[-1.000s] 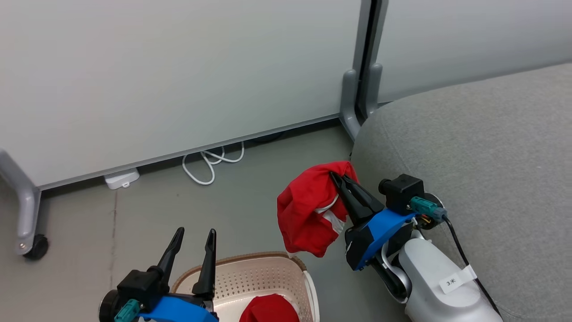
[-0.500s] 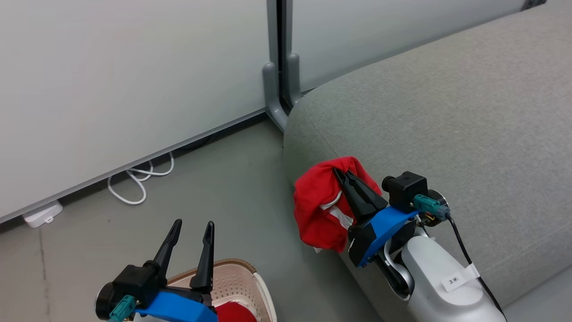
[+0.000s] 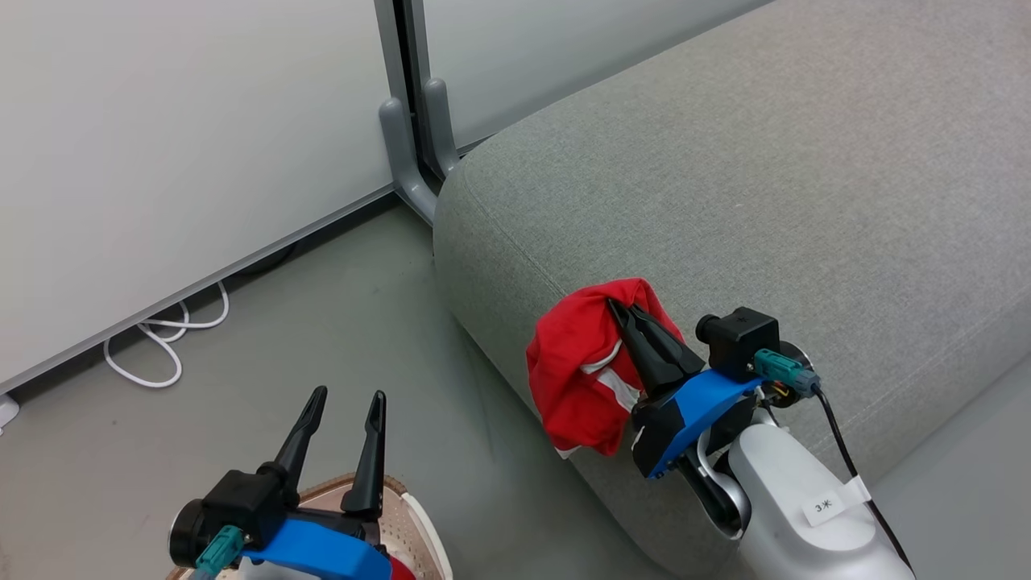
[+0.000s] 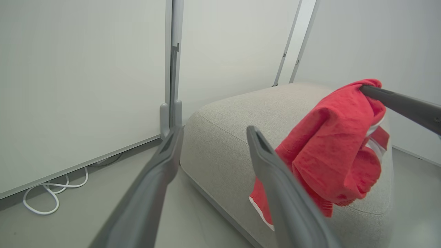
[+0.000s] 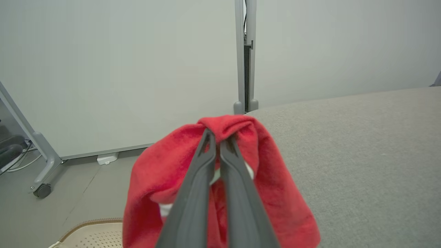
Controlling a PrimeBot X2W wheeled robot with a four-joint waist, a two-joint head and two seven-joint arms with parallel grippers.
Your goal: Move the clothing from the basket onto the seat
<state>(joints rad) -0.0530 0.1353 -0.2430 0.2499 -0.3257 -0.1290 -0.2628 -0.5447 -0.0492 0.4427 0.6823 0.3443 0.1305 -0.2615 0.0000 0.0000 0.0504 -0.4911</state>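
My right gripper (image 3: pixel 624 310) is shut on a bright red piece of clothing (image 3: pixel 580 370) with white trim. The garment hangs bunched in the air by the near edge of the grey seat (image 3: pixel 765 201). In the right wrist view both fingers pinch the top fold of the clothing (image 5: pixel 155 172), with the seat (image 5: pixel 361 144) to the right. My left gripper (image 3: pixel 349 395) stands open and empty above the basket (image 3: pixel 411 515), where a sliver of a second red garment (image 3: pixel 400 570) shows. From the left wrist, the clothing (image 4: pixel 330 144) dangles in front of the seat (image 4: pixel 241 117).
White partition panels stand behind, joined at a grey post with a foot (image 3: pixel 407 153) close to the seat's corner. A white cable (image 3: pixel 161 346) lies looped on the grey floor by the panel. A panel leg with a caster (image 5: pixel 42 190) stands at the left.
The head view has swung toward the seat, so the basket has slid to the bottom left. The right gripper with the garment is now against the seat's edge instead of over the floor.
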